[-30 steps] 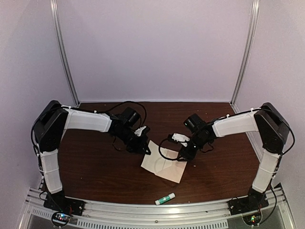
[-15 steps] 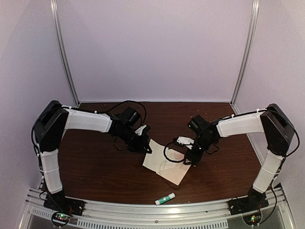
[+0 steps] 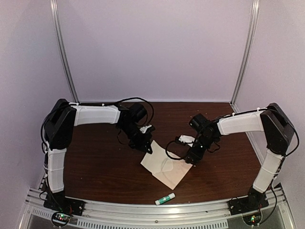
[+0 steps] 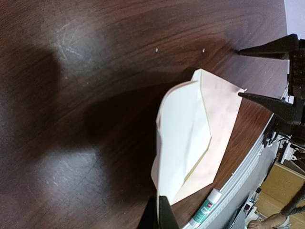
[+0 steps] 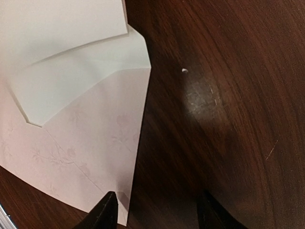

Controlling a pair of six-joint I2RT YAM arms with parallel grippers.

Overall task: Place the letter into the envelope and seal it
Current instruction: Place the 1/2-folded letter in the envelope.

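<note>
The envelope (image 3: 175, 175) is a tan, faintly patterned rectangle lying open on the dark table, also seen in the left wrist view (image 4: 224, 109) and the right wrist view (image 5: 95, 143). The cream letter (image 4: 181, 133) lies over its open mouth, one side lifted and curved; it also shows from above (image 3: 156, 156) and in the right wrist view (image 5: 57, 19). My left gripper (image 4: 162, 212) (image 3: 147, 146) is shut on the letter's near edge. My right gripper (image 5: 157, 210) (image 3: 189, 160) is open, one fingertip (image 5: 109, 202) on the envelope's corner, the other over bare wood.
A green-and-white glue stick (image 3: 165, 199) (image 4: 206, 210) lies near the table's front edge by the metal rail (image 3: 143, 208). Purple walls close in the back and both sides. The right gripper's fingers (image 4: 267, 47) show beyond the envelope in the left wrist view.
The right gripper moved slightly right at the envelope's right corner. The left arm's elbow swung inward and its wrist turned, still holding the paper. The papers shifted slightly.
</note>
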